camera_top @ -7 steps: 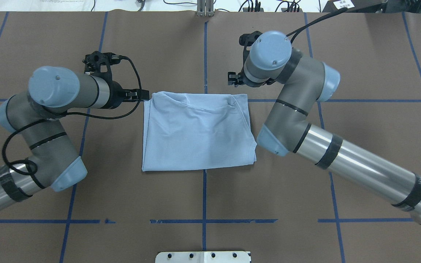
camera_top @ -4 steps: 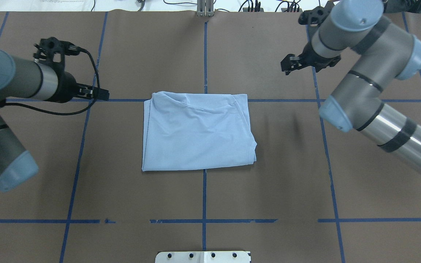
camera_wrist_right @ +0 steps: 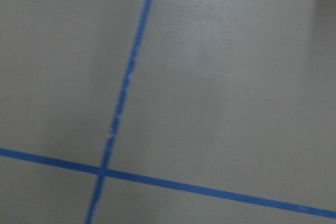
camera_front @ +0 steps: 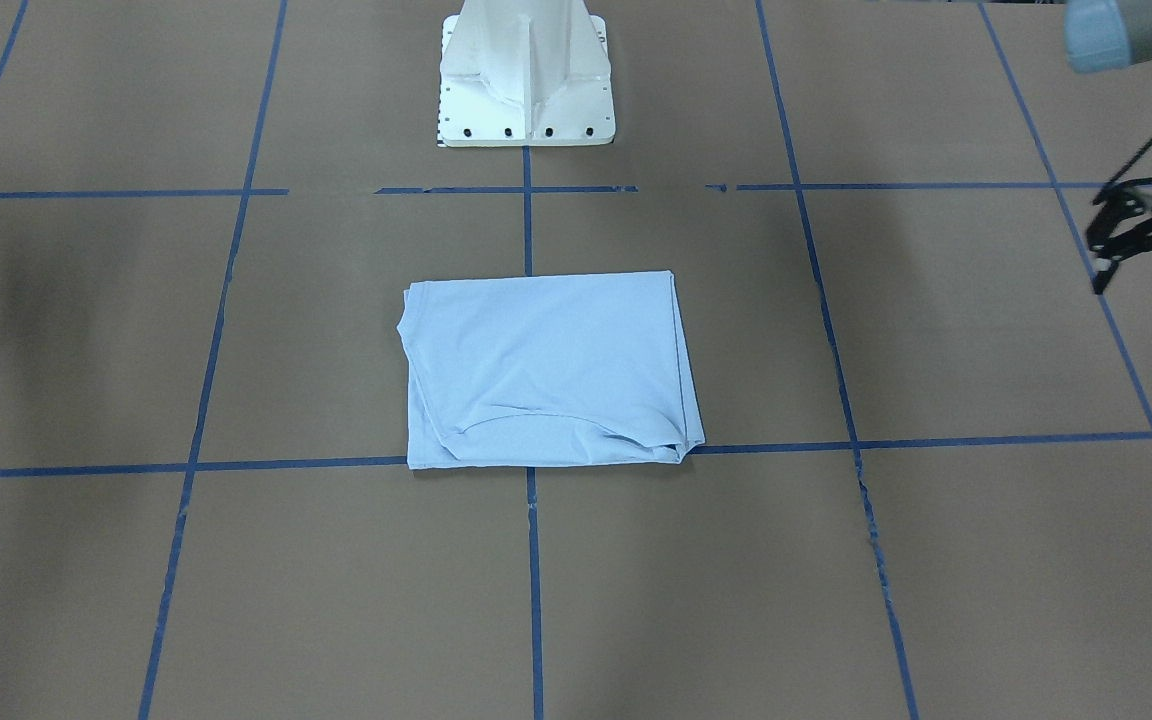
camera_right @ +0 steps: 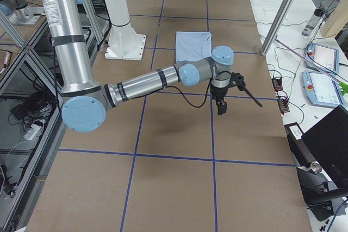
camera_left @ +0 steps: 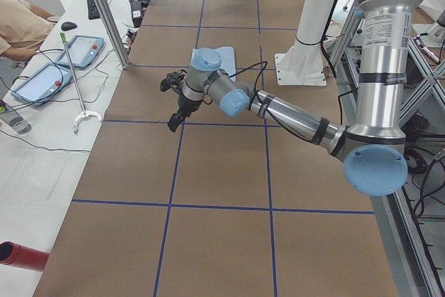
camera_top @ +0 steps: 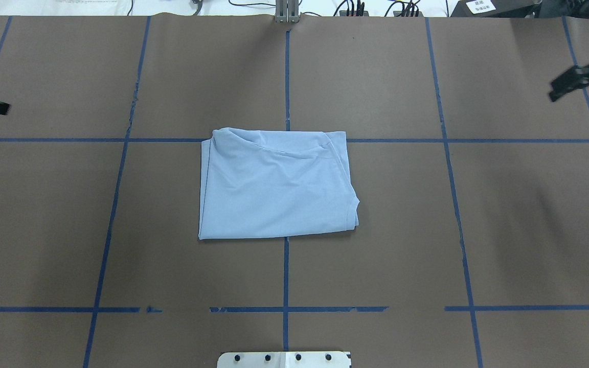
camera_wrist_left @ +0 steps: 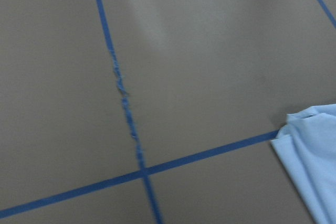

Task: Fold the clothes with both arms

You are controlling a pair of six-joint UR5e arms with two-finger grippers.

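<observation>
Blue tape lines (camera_top: 286, 281) grid the brown table (camera_top: 376, 204).

A wide worktop (camera_top: 402, 230) covered in plain brown paper, marked into large squares by blue tape lines (camera_top: 285, 276); some tape is scuffed or broken. Near the middle lies a light blue T-shirt (camera_top: 274, 186), folded into a rough rectangle and lying flat with soft wrinkles. It covers part of the centre tape line, and its edge farthest from the robot rests along a cross line. A white pedestal base (camera_front: 526, 75) stands on the centre line, well apart from the shirt.
</observation>
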